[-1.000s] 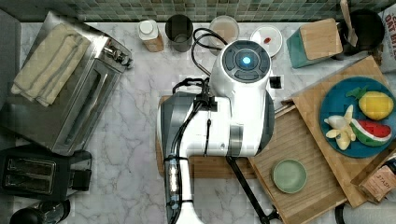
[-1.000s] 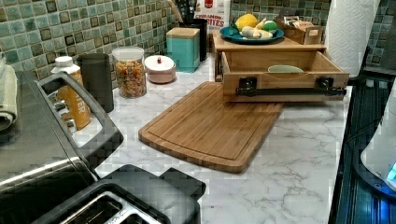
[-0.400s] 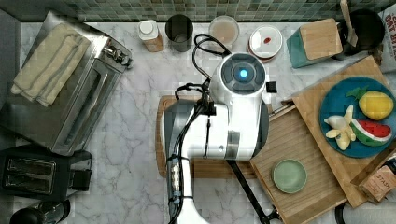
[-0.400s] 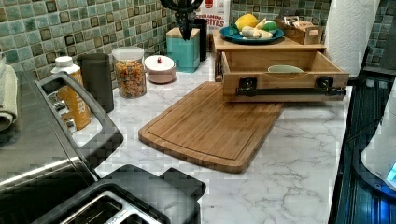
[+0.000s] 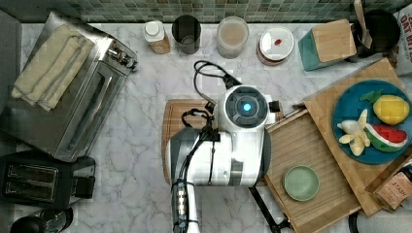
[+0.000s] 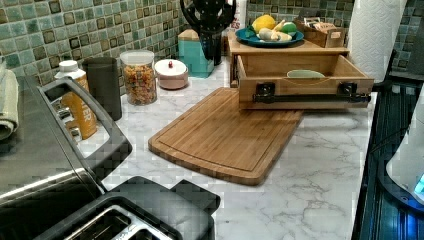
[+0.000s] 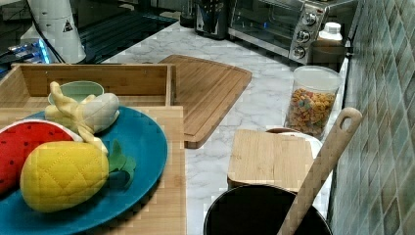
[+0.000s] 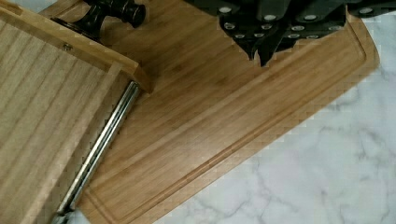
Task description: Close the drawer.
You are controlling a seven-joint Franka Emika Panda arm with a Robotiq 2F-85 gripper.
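Above the cutting board (image 5: 184, 116), the gripper (image 6: 207, 17) has descended into the left view, finger state untellable. The drawer (image 6: 305, 82) remains pulled open at the arm's 3 o'clock in the top view, unpushed.

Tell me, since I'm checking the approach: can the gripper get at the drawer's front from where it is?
Probably yes. The gripper hangs above the cutting board, and the open drawer faces that bare board with its black handle exposed; nothing stands between them.
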